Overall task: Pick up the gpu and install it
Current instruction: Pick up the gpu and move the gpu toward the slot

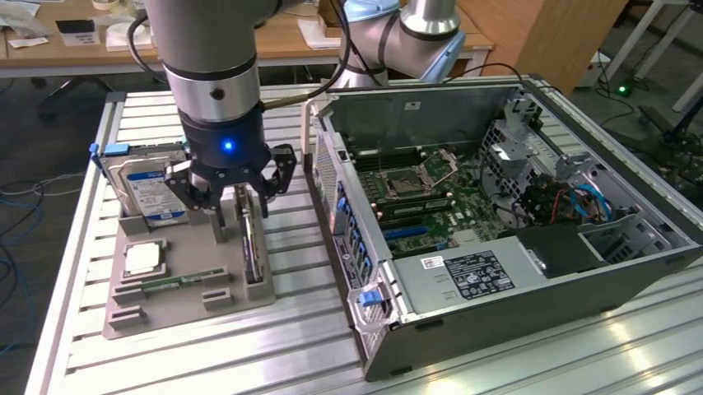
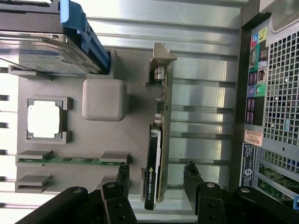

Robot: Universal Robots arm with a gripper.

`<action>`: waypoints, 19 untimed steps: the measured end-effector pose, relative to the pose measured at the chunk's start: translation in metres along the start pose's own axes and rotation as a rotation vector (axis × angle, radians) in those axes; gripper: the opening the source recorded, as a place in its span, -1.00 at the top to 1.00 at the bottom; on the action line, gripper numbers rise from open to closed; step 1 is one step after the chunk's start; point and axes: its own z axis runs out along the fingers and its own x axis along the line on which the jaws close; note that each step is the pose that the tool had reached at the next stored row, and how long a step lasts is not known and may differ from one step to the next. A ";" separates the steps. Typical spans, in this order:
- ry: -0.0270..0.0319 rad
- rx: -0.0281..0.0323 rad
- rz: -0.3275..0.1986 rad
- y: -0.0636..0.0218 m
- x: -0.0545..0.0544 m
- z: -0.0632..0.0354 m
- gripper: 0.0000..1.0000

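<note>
Hovers with gripper point(image 1: 242, 216) over the gpu point(image 1: 253, 251); straddles it, fingers point(image 2: 123, 175) spread wide. Stands on edge at the exterior view's right of the gray tray point(image 1: 187, 304).

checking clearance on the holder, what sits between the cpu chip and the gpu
A grey square block, apart from both the cpu chip and the gpu; the wrist view shows it.

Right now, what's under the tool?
The thin green circuit-board gpu with a silver bracket, standing on edge in a slot of the grey plastic tray. The open black tool straddles it, fingers clear both sides. The card's bottom edge is hidden in the slot.
</note>
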 end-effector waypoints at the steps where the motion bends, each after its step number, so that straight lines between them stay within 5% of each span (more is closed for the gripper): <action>1: 0.0000 0.0000 0.000 -0.0001 0.000 0.0003 -0.18; 19: -0.0001 -0.0001 0.000 -0.0007 0.000 0.0054 -0.18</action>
